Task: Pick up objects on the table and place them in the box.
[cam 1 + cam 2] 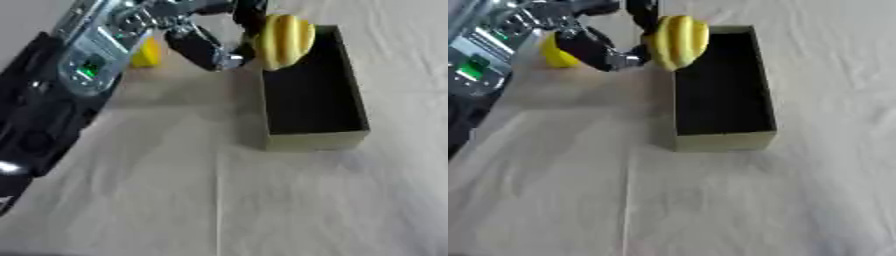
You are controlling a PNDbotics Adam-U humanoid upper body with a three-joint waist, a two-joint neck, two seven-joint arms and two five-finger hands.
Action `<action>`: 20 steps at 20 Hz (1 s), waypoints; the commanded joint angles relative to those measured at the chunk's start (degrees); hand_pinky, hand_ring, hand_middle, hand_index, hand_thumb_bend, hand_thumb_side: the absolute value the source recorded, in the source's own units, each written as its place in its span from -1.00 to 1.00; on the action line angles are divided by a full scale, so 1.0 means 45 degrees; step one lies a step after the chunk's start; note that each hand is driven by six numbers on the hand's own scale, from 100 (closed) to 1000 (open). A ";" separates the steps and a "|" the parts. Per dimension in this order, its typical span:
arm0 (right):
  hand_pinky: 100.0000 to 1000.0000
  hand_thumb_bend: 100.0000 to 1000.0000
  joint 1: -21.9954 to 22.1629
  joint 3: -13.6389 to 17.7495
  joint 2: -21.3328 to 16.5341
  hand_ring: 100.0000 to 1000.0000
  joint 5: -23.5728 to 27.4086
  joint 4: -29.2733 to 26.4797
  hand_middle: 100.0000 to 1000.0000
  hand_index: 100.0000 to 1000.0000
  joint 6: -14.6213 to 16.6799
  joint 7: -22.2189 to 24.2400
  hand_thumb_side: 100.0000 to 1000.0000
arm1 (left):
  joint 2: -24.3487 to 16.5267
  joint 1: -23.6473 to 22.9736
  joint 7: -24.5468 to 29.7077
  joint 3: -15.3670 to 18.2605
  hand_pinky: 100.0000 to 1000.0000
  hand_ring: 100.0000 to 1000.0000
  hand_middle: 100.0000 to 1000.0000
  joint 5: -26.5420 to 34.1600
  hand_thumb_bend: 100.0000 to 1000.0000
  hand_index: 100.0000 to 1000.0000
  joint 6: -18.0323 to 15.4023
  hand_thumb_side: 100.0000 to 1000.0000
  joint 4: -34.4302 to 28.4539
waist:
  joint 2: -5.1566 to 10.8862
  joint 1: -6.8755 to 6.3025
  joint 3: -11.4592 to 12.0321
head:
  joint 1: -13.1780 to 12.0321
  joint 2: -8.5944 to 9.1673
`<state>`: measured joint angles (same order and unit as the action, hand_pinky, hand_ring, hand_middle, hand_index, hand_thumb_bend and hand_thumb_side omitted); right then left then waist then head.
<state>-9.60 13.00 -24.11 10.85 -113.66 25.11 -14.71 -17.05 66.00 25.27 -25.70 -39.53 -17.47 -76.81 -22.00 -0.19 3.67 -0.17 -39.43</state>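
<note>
**Left hand holds a ribbed yellow object over the box's far end**

Left eye view: the left hand, black with silver joints, comes in from the upper left, its fingers gripping the left end of a ribbed yellow object. The object is rounded, pale yellow, with lengthwise ridges; no writing can be read on it. It hangs at the hand's right, over the far left corner of the box, partly above the dark interior. The box is long and narrow, with olive walls and a black inside, and stretches from the hand toward the viewer. Behind the hand, on its left, a second yellow thing sits on the cloth-covered desk, partly hidden by the arm. A green light shows on the forearm.

Right eye view: the same grasp appears, with the fingers gripping the object's left end. The second yellow thing lies just left of the hand, apart from the box. The right hand does not show.
</note>
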 commanded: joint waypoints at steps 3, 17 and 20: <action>0.74 -1.00 -0.0217 0.0068 -0.0219 0.42 0.0203 -0.0208 -0.24 0.35 0.0003 0.0053 0.13 | 0.0702 0.0279 -0.0575 0.0484 -0.06 -0.12 -0.25 -0.0978 -1.00 -0.25 -0.0279 -1.00 0.1433 | 0.0239 0.0071 -0.0167 | -0.0211 0.0250; 0.75 -1.00 -0.0416 -0.0130 0.0278 0.41 0.0444 -0.0208 -0.27 0.34 -0.0569 0.0461 0.15 | 0.1490 0.0647 -0.2314 0.0920 -0.10 -0.15 -0.27 -0.1257 -1.00 -0.23 0.0945 -0.96 0.1924 | 0.0138 -0.0024 -0.0496 | -0.0556 0.0416; 0.75 -1.00 -0.0408 -0.0096 0.0267 0.41 0.0441 -0.0208 -0.26 0.34 -0.0606 0.0431 0.16 | 0.1325 0.0913 -0.2603 0.0912 -0.10 -0.14 -0.27 -0.1288 -1.00 -0.23 0.1308 -1.00 0.1454 | 0.0178 -0.0089 -0.0516 | -0.0590 0.0355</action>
<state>-11.09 12.28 -22.05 12.72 -113.66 22.60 -12.71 -9.87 68.51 14.25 -22.30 -45.18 -12.29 -68.39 -22.56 -0.76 1.45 -2.59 -38.18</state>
